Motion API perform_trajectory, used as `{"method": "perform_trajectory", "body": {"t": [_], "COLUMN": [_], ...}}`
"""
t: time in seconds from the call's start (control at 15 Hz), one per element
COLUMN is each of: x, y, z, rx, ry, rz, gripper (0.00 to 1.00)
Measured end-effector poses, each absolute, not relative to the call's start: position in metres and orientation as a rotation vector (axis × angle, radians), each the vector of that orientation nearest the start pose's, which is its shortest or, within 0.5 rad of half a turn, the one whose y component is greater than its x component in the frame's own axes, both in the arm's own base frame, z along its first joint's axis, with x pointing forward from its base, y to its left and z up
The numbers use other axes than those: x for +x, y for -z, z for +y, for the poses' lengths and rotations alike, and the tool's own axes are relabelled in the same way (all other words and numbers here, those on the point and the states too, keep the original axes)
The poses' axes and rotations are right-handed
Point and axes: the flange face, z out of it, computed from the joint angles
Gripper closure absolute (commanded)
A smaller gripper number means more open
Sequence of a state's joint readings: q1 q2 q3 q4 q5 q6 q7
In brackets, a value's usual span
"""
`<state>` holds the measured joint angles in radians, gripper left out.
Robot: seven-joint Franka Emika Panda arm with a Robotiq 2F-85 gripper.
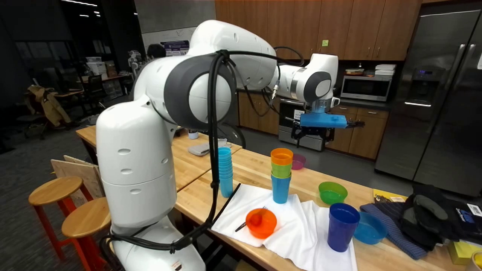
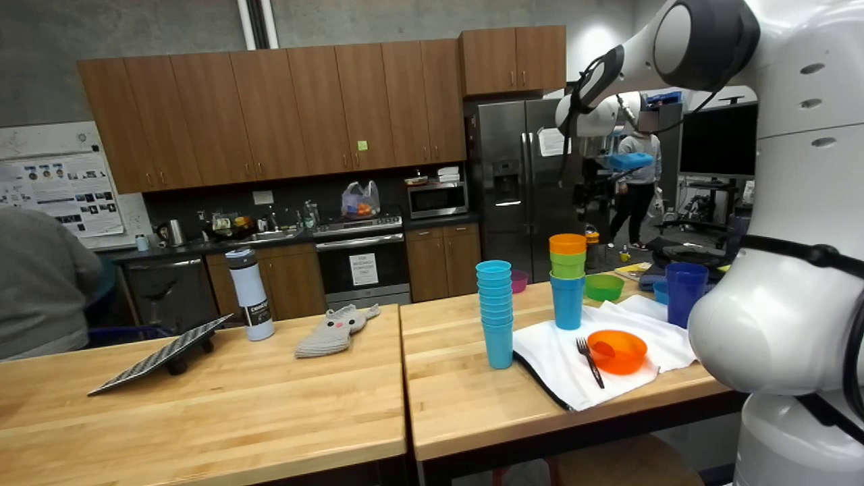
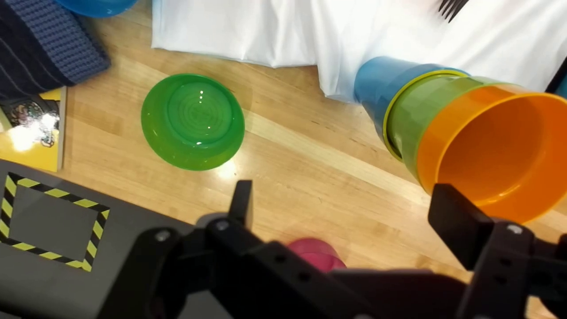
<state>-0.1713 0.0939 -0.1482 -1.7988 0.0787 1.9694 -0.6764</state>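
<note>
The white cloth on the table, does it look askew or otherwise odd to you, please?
Yes, the white cloth looks rumpled: raised folds run across it between the orange bowl and dark blue cup, instead of lying flat. No spill shows.

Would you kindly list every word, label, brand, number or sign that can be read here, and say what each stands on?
"FOR RESEARCH PURPOSES ONLY": sign on the oven, in an exterior view.
Bottle label: too blurred to read.
Poster: too small to read.
Fridge paper: too small to read.
Purple box: too blurred to read.
Black package: too small to read.
No brand or number is legible.
</note>
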Motion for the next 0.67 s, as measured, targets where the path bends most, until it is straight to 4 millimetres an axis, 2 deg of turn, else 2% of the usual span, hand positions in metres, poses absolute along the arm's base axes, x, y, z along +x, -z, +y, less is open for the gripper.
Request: {"method": "perform_trajectory", "body": {"t": [0.67], "x": [0.583], "y": [-0.476], "z": [-0.14], "rx": [-3.037], "ry": [0.028], "rz": [-0.631], "gripper": [0.0]}}
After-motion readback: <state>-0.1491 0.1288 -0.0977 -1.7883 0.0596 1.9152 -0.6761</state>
